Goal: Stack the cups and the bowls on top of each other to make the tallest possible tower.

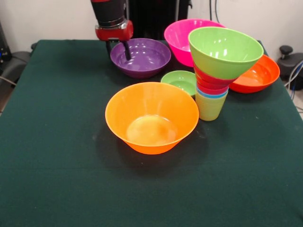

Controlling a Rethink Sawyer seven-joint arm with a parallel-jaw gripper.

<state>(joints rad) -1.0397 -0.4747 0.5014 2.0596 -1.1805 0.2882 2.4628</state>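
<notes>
Front view: gripper [119,51] hangs at top left-centre, over the left rim of the purple bowl [141,57]. One dark finger [127,51] dips inside the bowl, other sits at the rim behind it; wide gap btwn them, nothing held.

Tower [218,71] stands right of centre on the green table [57,156]: yellow-green cup [210,107] at the bottom, blue cup rim [212,94] just above, then red/pink rims nested, lime green bowl [224,52] on top, tilted a bit toward the camera. Widens upward.

Big orange bowl [152,117] upright in the centre, empty, just left of the tower w/ a small gap. Small green bowl [179,81] behind it, btwn purple bowl and tower. Pink bowl [185,37] at the back, partly hidden by the lime bowl. Red-orange bowl [258,74] to the tower's right, behind it.
</notes>
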